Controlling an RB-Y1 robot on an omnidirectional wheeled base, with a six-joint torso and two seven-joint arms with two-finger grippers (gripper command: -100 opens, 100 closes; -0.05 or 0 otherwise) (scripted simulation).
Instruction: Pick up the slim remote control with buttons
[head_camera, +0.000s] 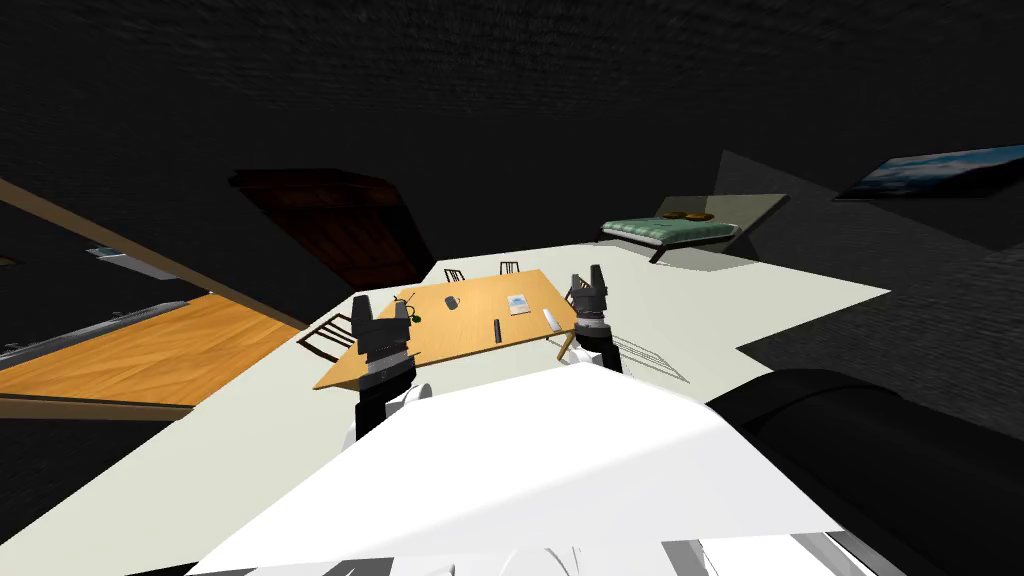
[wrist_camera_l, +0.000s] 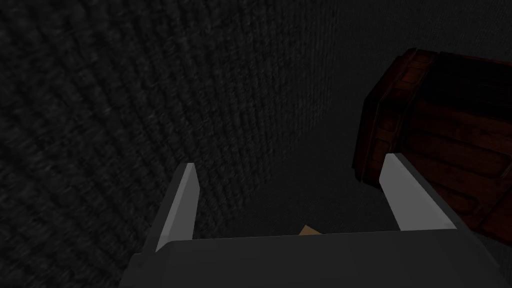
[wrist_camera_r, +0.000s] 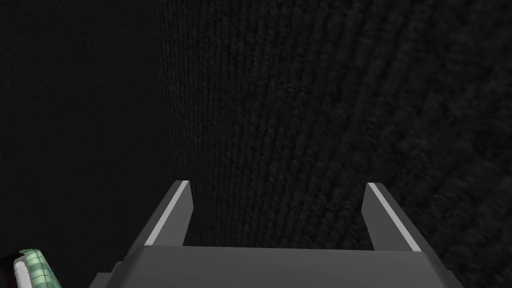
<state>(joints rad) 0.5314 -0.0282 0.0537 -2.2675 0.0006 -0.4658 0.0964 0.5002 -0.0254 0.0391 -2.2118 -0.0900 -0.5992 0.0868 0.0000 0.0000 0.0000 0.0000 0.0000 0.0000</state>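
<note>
Both arms are raised short of the wooden table's (head_camera: 440, 340) near edge; left gripper (wrist_camera_l: 291, 165) has its fingers spread wide with nothing between them; right gripper (wrist_camera_r: 277, 184) is likewise parted and empty; slim dark remote (head_camera: 496, 329) lies flat on the tabletop between the two, near the front edge, apart from either; a pale bar (head_camera: 549, 320) lies to its right; a book (head_camera: 518, 304) sits just beyond.

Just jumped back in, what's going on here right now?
Nothing is held yet. The robot stands a little short of the wooden table, with the left arm and right arm raised in front of it, both sets of jaws open and empty. A slim dark bar, probably the remote, lies untouched on the near part of the table, with a slim white piece beside it.
</note>
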